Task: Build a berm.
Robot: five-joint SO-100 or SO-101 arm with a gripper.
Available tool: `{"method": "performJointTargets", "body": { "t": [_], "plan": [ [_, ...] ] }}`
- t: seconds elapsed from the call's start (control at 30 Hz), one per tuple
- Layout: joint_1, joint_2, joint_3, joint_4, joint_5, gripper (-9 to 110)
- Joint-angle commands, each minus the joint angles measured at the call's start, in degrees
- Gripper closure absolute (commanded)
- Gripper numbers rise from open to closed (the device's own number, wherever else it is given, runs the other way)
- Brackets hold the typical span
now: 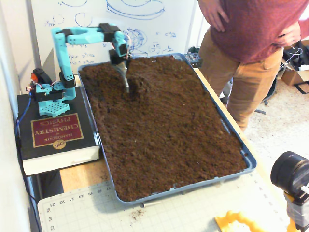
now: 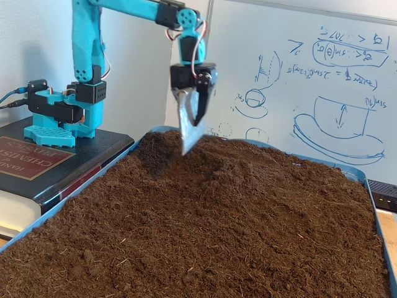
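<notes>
The blue tray (image 1: 251, 163) is filled nearly to its rim with dark-brown crumbly soil (image 1: 169, 130). It sits on a wooden table beside a thick black-and-red book (image 1: 53, 137), on which the base of the turquoise arm (image 1: 65, 53) is mounted.

The arm reaches up and over the far end of the tray, with the wrist pointing straight down. In place of plain fingers, the gripper (image 2: 191, 133) carries a flat metallic blade (image 2: 189, 127), pointed downward, seen in both fixed views. Whether the jaws are parted or clamped cannot be told; the blade hides them. In one fixed view the blade tip (image 1: 127, 88) meets the soil surface at the far-left part of the tray; in the other it sits just at or slightly above the soil, contact uncertain.

The berm (image 2: 180, 152) is only a low, rounded rise of soil at the far end of the tray, directly below and around the blade. It stands slightly higher than the soil sloping toward the near edge. The remaining soil is roughly level and lumpy.

A person (image 1: 251, 43) in a red shirt and tan trousers stands at the far-right side of the table. A whiteboard (image 2: 322, 93) with blue sketches is behind the tray. A green cutting mat (image 1: 159, 212) lies at the near edge.
</notes>
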Motion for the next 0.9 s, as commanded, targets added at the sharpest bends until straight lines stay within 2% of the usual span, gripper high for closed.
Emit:
{"method": "performJointTargets", "body": {
  "t": [0.0,0.23,0.53,0.87],
  "plan": [
    [2.6,8.3,5.7,1.3,-4.0,101],
    [8.8,9.8,18.0,0.3,-12.0,101],
    [10.6,5.1,30.1,-18.2,-14.0,101],
    [10.5,-9.9,29.0,-32.3,-14.0,101]
  ]
}}
